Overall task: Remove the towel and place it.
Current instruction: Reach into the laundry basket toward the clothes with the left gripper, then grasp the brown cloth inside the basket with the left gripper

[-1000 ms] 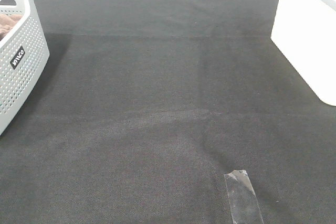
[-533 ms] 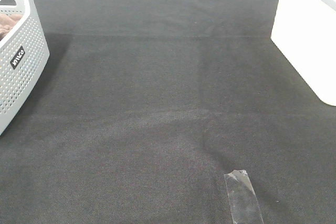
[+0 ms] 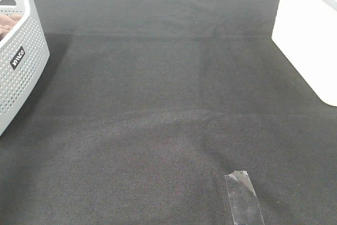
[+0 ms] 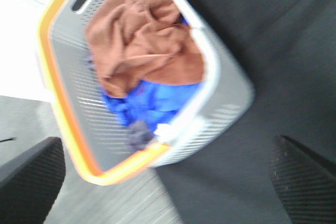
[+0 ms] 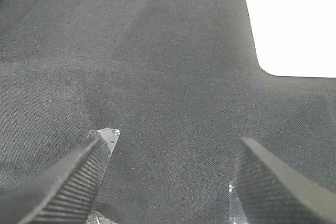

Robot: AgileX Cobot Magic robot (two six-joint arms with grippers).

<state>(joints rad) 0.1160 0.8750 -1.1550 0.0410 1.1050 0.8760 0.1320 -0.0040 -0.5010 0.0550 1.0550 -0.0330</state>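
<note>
Nearest to us, our right gripper (image 5: pixel 173 145) hangs with its jaws spread and nothing between them. It's above the black tablecloth (image 3: pixel 158 104), with a strip of clear tape (image 3: pixel 243 196) peeking out by one fingertip. Our left gripper (image 4: pixel 165 142) is wide open too, hovering over the white basket (image 3: pixel 21 77) on the left. We've got the brown towel (image 4: pixel 142 40) bunched up inside it, on top of some blue fabric (image 4: pixel 157 100). Far right there's a white slab (image 3: pixel 305 35).
</note>
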